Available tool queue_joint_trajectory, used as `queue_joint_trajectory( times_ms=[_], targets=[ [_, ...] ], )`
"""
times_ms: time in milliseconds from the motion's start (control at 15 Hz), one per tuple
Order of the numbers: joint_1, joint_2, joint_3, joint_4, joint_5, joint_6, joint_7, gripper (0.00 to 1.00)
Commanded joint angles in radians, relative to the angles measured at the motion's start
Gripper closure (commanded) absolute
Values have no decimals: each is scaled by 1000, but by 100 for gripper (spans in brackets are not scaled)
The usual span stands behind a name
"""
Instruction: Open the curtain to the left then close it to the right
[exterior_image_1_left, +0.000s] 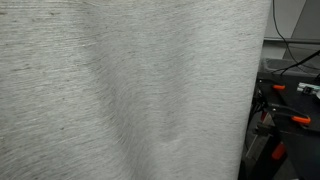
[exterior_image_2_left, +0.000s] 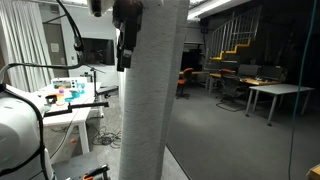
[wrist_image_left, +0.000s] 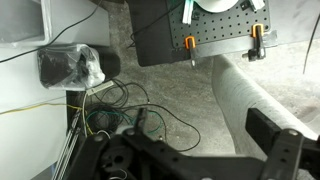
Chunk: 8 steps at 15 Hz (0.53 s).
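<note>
The curtain (exterior_image_1_left: 120, 90), a light grey-beige woven drape, fills most of an exterior view. In an exterior view it hangs bunched as a narrow vertical column (exterior_image_2_left: 155, 100). My gripper (exterior_image_2_left: 125, 45) is high up against the column's left edge. In the wrist view the gripper (wrist_image_left: 198, 130) looks down at the floor. Its fingers are wide apart with the curtain's edge, floor and cables between them. The rest of the curtain (wrist_image_left: 265, 90) lies just beyond the right finger. The gripper holds nothing.
Black equipment with orange clamps (exterior_image_1_left: 285, 110) stands beside the curtain's edge. A white table with small items (exterior_image_2_left: 60, 95) is next to the arm. Beyond the curtain are office tables (exterior_image_2_left: 270, 95). Cables (wrist_image_left: 120, 110) and a perforated board (wrist_image_left: 215, 40) lie below.
</note>
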Motion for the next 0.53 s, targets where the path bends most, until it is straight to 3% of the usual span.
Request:
queue_joint_trajectory(
  times_ms=[0, 400, 467],
  targets=[
    [7, -39, -6, -18, 64, 5, 6, 0],
    [29, 67, -11, -13, 186, 91, -20, 0],
    [10, 42, 8, -9, 141, 43, -17, 0]
  ],
)
